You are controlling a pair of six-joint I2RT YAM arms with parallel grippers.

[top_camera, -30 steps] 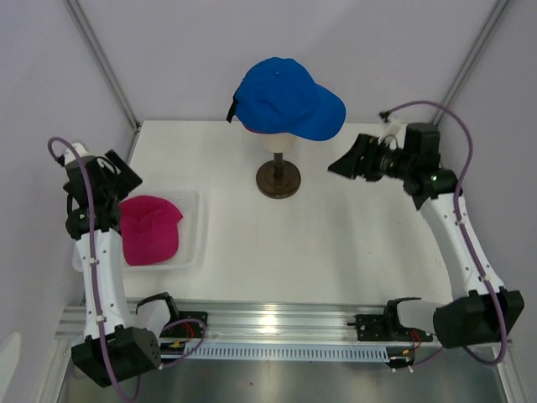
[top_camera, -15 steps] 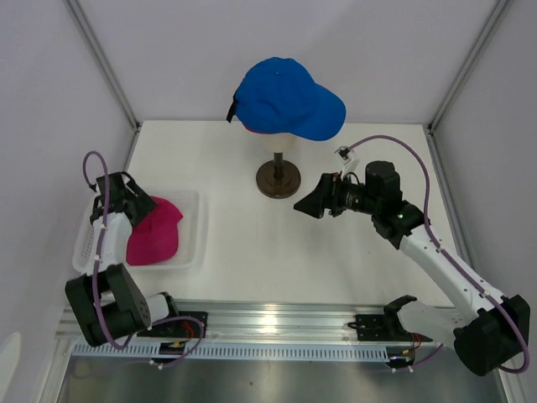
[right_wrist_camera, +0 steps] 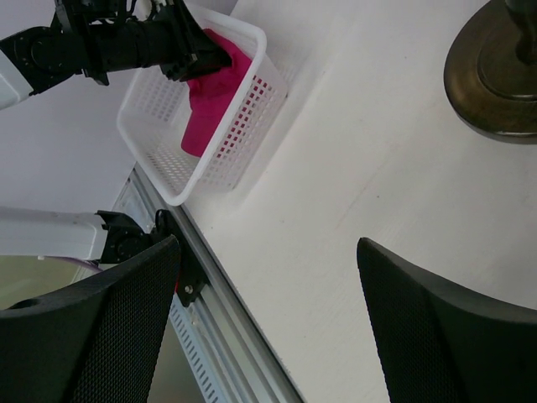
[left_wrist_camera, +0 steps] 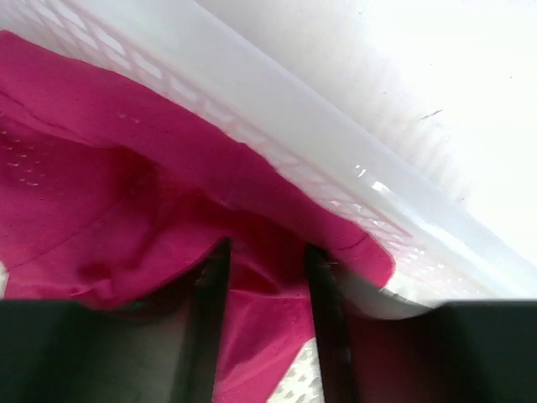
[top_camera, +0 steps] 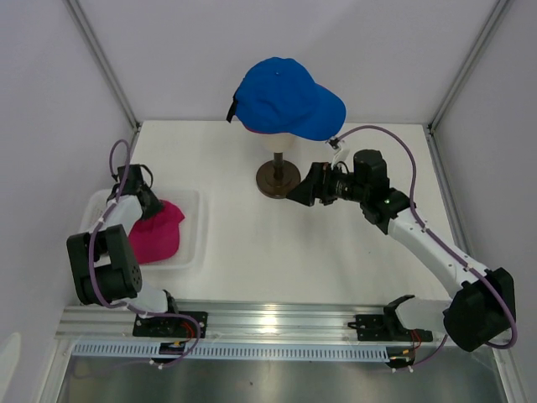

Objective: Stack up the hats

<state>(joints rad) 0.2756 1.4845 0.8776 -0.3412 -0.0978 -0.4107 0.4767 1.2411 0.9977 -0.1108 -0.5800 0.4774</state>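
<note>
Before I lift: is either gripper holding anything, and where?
Right gripper: open, empty. Left gripper straddles a fold of the pink hat; grip cannot be told.

I find nothing I can read in any of my views: no lettering, label, brand or number shows on the blue hat [top_camera: 281, 96] at the upper middle of the frame, on the pink hat [top_camera: 159, 231] at the left, or on the white basket [top_camera: 198, 239] around it
</note>
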